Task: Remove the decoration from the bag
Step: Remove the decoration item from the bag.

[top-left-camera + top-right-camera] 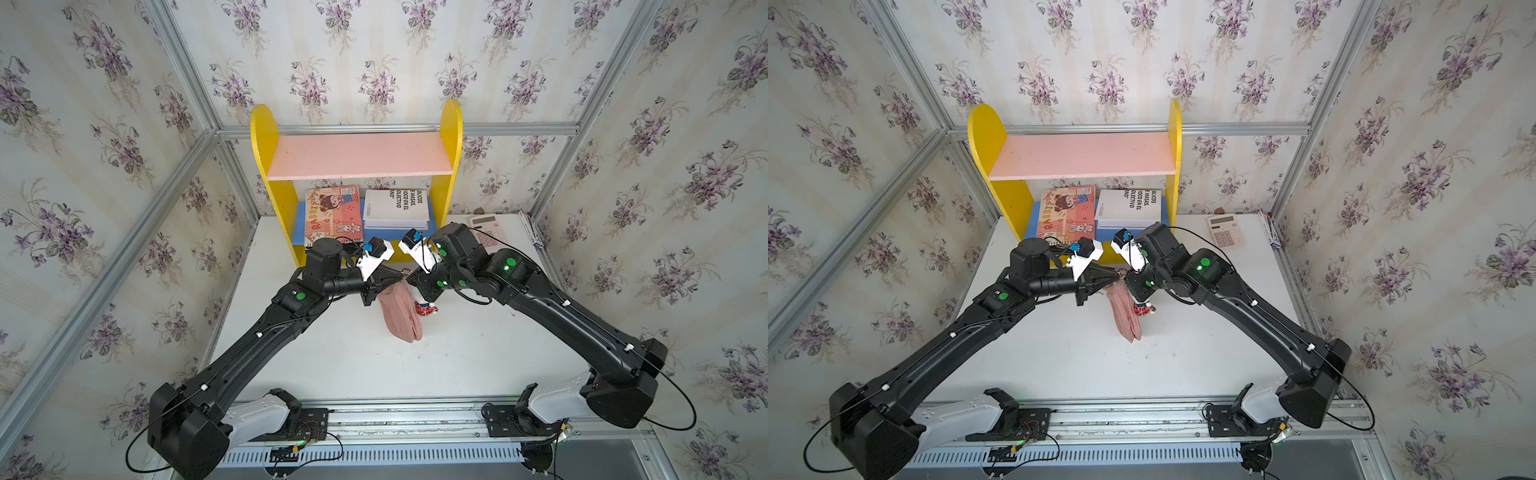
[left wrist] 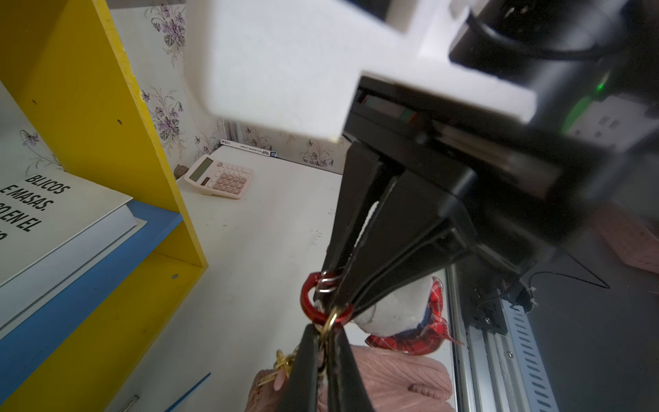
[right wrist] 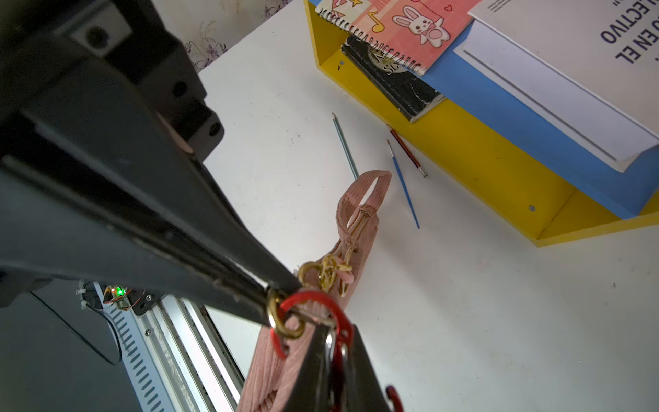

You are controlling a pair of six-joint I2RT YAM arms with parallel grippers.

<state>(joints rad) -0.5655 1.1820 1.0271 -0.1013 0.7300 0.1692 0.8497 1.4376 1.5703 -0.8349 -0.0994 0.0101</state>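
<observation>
Left gripper (image 2: 324, 337) is pinched tight on the gold ring (image 2: 331, 321) at the bag's top end, its tips meeting the right gripper (image 3: 335, 344) almost nose to nose. The right gripper is clamped on the red clasp (image 3: 313, 298) of the decoration (image 1: 424, 308), right against the left one's tips. The bag (image 1: 401, 316) hangs down from the left gripper, with its lower end clear of the table (image 1: 478, 332) below and toward the arm bases. The decoration dangles just under the right gripper, beside the bag; whether the two touch cannot be told. In both wrist views the clasp is hooked through the ring, so the two are not yet apart. Judging by this, the groundwork is done: each arm has its own piece of hardware, and the joint between them is lifted clear of the table and exposed. What is left is the real work: the clasp's gate has to be opened or worked round the ring, the clasp slid off, and the decoration carried away from the bag. Whether the gate is pressed in at all cannot be told, since the right gripper's tips cover it.
</observation>
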